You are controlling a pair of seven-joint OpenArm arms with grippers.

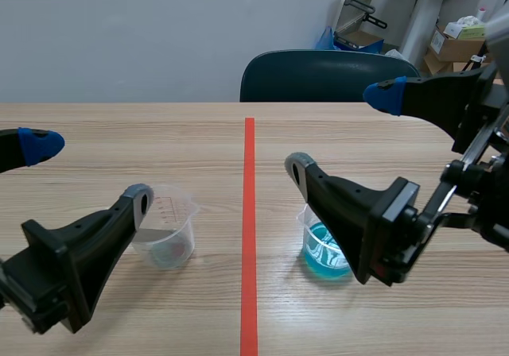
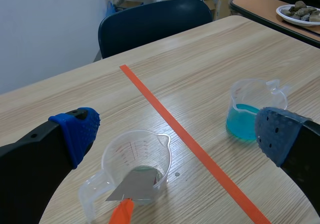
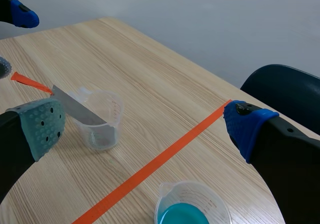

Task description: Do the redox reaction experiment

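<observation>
Well above the table (image 1: 199,141), left arm (image 1: 64,268) and right arm (image 1: 374,221), jaws wide.

Clear beaker (image 2: 136,159) upright, grey metal strip (image 2: 134,185) leaning inside; beaker of blue liquid (image 2: 248,116) upright, well apart from it

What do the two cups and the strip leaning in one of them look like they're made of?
The graduated cup and the cup of blue liquid look like clear glossy plastic: see-through walls, moulded spouts and handles. The strip looks like thin dull-grey sheet metal; its orange end may be tape or plastic, unclear.
</observation>
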